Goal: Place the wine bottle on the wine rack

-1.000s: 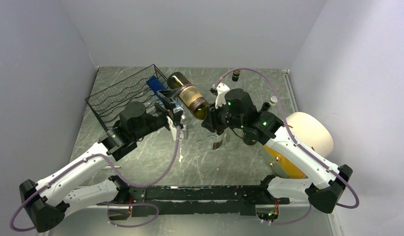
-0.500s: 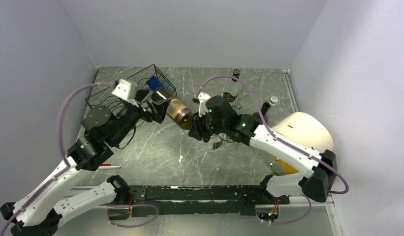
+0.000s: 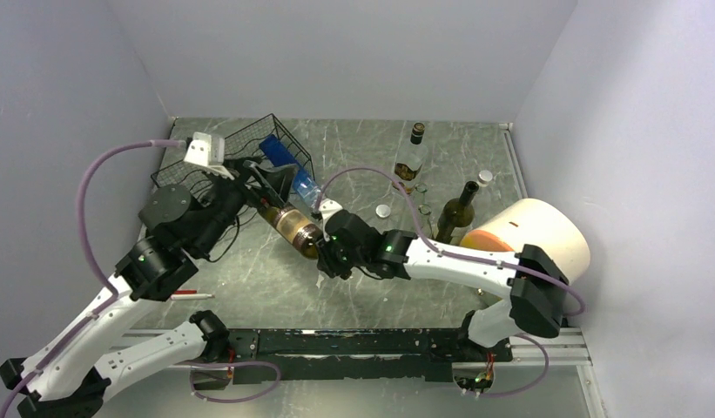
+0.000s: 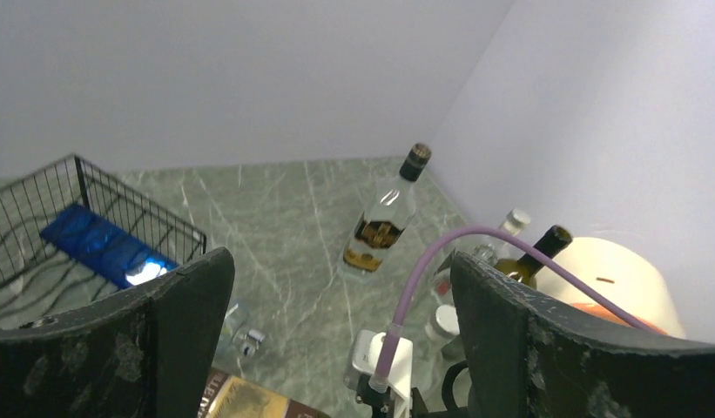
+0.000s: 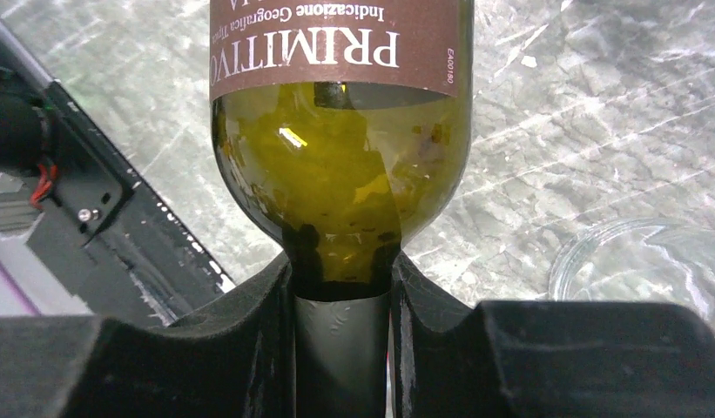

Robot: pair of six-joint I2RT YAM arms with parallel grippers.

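Moved since prior frames: R gripper (image 3: 323,254) w/ wine bottle (image 3: 290,226) came lower and nearer the arm bases, R arm stretched flatter to the left, L arm also shifted in the last half sec. Table (image 3: 275,289), grey-green marble look, filled most of top view. Cream drum-shaped obj (image 3: 549,233) sat at right edge, orange thing (image 3: 486,240) tucked against it. Wine rack (image 3: 205,170), black wire, stood at rear-left, blue item (image 3: 282,157) lying in it. Wine bottle lay tilted just beside rack's near-right corner, not in a cradle: base end toward rack, neck toward R gripper. Can't tell if it touched table. R jaws pinched the neck, fingers (image 5: 249,331) pressed either side below the shoulder; brown label read PRIMITIVO. L gripper (image 3: 265,187) hovered at bottle's base end, jaws spread wide, label edge showing low btwn them in wrist view, no contact seen. Clear bottle (image 3: 410,158) w/ dark cap, dark green bottle (image 3: 456,209) and small white-capped one (image 3: 484,178) stood upright rear-right. White cap (image 3: 382,210) sat on another clear upright bottle near them.
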